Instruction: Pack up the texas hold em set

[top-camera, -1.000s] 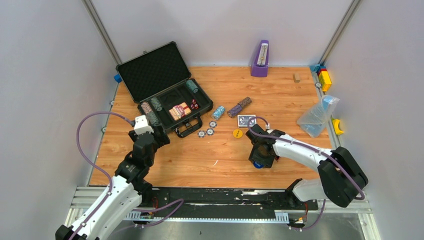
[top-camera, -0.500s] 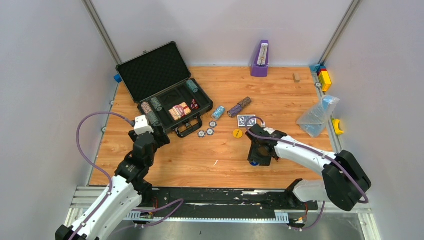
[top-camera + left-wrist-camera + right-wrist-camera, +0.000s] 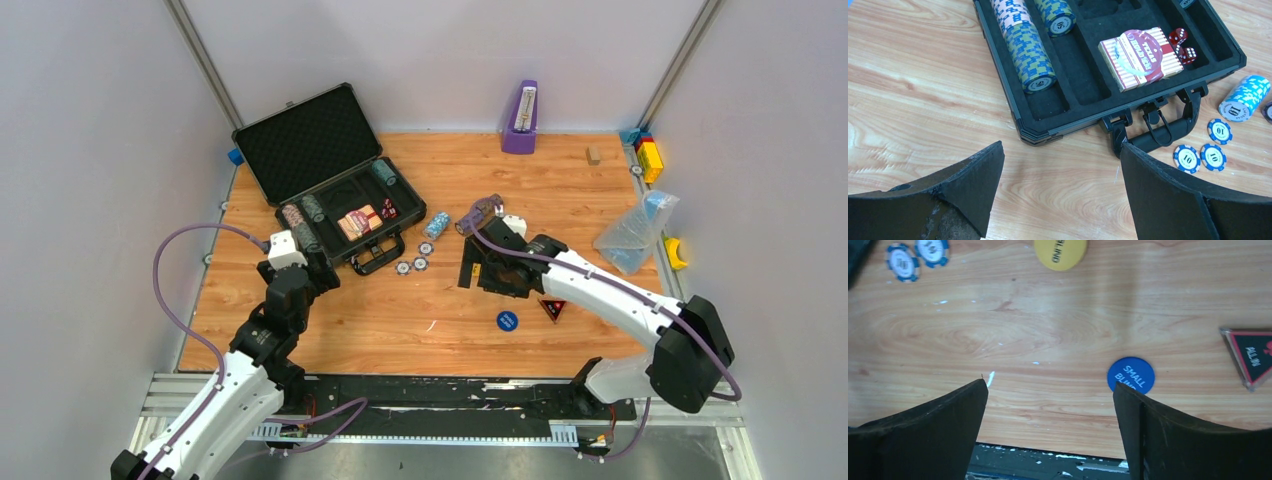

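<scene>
The open dark case (image 3: pixel 330 190) (image 3: pixel 1048 112) stands at the back left and holds chip rolls (image 3: pixel 1023 45), a red card deck (image 3: pixel 1138 57) and red dice (image 3: pixel 1182 45). My left gripper (image 3: pixel 318 268) (image 3: pixel 1060 190) hovers open over bare wood before the case's front corner. Near the handle lie a blue chip roll (image 3: pixel 437 224) (image 3: pixel 1243 97), loose blue chips (image 3: pixel 412 265) (image 3: pixel 1203 155) (image 3: pixel 915 257) and a purple roll (image 3: pixel 478 213). My right gripper (image 3: pixel 483 272) (image 3: pixel 1050 425) is open and holds nothing. It hangs over bare wood. A blue small-blind button (image 3: pixel 507 320) (image 3: pixel 1130 375) and a red-edged all-in triangle (image 3: pixel 552 308) (image 3: pixel 1250 357) lie on the wood.
A purple metronome (image 3: pixel 520 118) stands at the back wall. A clear plastic bag (image 3: pixel 635 232), coloured blocks (image 3: pixel 648 152) and a small wooden block (image 3: pixel 593 155) sit along the right side. The table's near edge (image 3: pixel 1048 452) shows below my right fingers.
My right gripper has opened and let go of the blue button, which now lies on the table. That arm swung away and leftward; the triangle now shows. The left arm has not moved.
</scene>
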Tool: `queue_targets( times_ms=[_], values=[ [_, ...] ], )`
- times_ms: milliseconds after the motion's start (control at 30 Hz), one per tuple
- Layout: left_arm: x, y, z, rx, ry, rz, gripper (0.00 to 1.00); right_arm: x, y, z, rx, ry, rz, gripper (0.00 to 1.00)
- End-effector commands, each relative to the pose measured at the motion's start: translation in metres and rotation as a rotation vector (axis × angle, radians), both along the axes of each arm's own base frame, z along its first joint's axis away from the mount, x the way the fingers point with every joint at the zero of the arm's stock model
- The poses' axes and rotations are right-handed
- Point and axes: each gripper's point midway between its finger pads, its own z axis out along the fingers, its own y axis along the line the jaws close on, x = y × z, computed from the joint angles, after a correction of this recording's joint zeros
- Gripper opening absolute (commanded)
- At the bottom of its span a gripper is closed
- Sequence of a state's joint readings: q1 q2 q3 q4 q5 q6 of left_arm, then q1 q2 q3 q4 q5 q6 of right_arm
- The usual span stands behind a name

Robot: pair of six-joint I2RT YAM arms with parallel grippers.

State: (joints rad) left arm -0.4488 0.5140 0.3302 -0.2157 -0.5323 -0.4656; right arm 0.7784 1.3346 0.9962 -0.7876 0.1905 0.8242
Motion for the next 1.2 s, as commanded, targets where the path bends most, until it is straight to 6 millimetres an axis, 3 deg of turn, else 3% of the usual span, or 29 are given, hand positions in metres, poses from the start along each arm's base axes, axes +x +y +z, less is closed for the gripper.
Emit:
queue_targets(
  times_ms=[0, 200, 333, 433, 900, 1167],
  values=[
    [0.004, 0.000, 0.016, -0.014, -0.042, 0.009, 0.94, -0.012, -0.035, -0.021, -0.158, 0.060, -0.093, 1.00],
    [0.005, -0.001, 0.015, -0.012, -0.037, 0.003, 0.94, -0.043, -0.067, -0.068, -0.227, 0.163, -0.169, 1.00],
    [0.005, -0.001, 0.015, -0.011, -0.037, 0.003, 0.94, -0.051, -0.073, -0.085, -0.209, 0.188, -0.176, 0.99],
    [0.005, -0.001, 0.015, -0.012, -0.037, 0.003, 0.94, -0.048, -0.068, -0.093, -0.174, 0.195, -0.157, 0.92],
    [0.005, -0.001, 0.016, -0.011, -0.037, 0.004, 0.94, -0.030, -0.062, -0.113, -0.214, 0.198, -0.113, 0.89],
    [0.005, -0.001, 0.015, -0.011, -0.038, 0.005, 0.94, -0.034, -0.065, -0.116, -0.215, 0.210, -0.103, 0.88]
  ],
)
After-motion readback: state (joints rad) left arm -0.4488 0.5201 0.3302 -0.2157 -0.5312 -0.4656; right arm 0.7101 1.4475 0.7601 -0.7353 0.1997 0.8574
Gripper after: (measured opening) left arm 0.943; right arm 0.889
